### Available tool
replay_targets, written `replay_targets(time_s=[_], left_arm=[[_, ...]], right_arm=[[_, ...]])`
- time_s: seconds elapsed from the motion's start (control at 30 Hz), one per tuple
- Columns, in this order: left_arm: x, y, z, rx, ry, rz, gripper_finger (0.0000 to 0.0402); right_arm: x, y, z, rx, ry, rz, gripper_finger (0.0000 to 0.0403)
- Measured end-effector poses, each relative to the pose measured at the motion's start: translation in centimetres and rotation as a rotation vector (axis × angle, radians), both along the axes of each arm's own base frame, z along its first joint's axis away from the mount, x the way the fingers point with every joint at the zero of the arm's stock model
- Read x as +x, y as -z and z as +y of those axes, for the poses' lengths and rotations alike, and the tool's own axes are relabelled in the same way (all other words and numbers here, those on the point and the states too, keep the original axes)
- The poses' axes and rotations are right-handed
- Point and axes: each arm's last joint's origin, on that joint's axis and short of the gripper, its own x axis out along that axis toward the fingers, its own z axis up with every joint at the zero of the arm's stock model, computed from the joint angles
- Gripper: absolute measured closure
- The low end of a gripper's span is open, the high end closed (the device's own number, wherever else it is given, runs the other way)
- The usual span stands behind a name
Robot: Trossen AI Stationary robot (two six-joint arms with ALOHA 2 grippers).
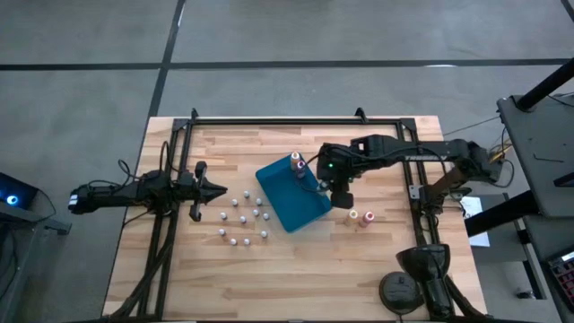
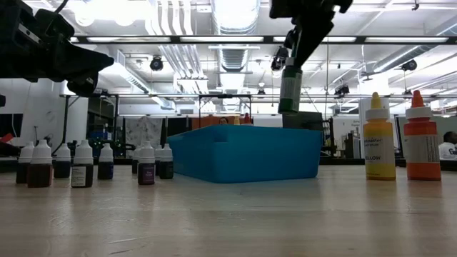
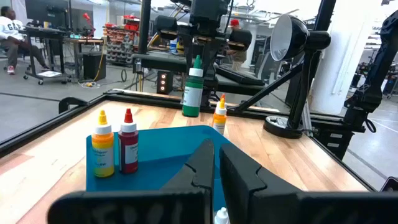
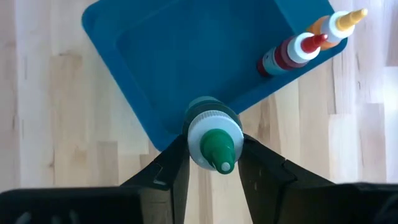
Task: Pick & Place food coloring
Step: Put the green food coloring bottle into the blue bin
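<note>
Gripping a green-capped bottle [image 4: 211,140] upright, the right pincer [image 4: 211,163] hangs over the blue tray [image 4: 186,56].

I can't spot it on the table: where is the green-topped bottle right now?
The green-topped bottle is off the table, held upright in the right gripper, above the blue tray's edge on its right side; two bottles stand in the tray's far corner.

A robotics lab or workshop in an open industrial hall. The wooden table [image 1: 296,260] sits in a black metal frame [image 1: 296,117] on a grey concrete floor [image 1: 90,54]. Overhead run exposed ducts [image 2: 235,53], pipes and strip lights [image 2: 235,39]. Far behind the table stand more benches and equipment racks [image 3: 121,40], and a seated person [image 3: 15,40] works at a desk. A black lamp [image 3: 292,37] stands at the table's edge.
</note>
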Motion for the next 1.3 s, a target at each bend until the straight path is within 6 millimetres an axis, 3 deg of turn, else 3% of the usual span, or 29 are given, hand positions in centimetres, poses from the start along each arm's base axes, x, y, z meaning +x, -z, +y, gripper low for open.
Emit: replay_targets(time_s=[0.37,0.73,1.3], left_arm=[[0.0,0.0,0.0,0.000,0.000,0.000,0.0402],[0.0,0.0,0.0,0.000,0.000,0.000,0.0402],[0.0,0.0,0.0,0.000,0.000,0.000,0.0402]], right_arm=[[3.6,0.4,-1.4,0.015,0.066,0.039,0.0296],[6.5,2.5,-2.9,0.032,0.135,0.091,0.0296],[6.7,4.6,-5.6,0.055,0.260,0.107,0.0296]])
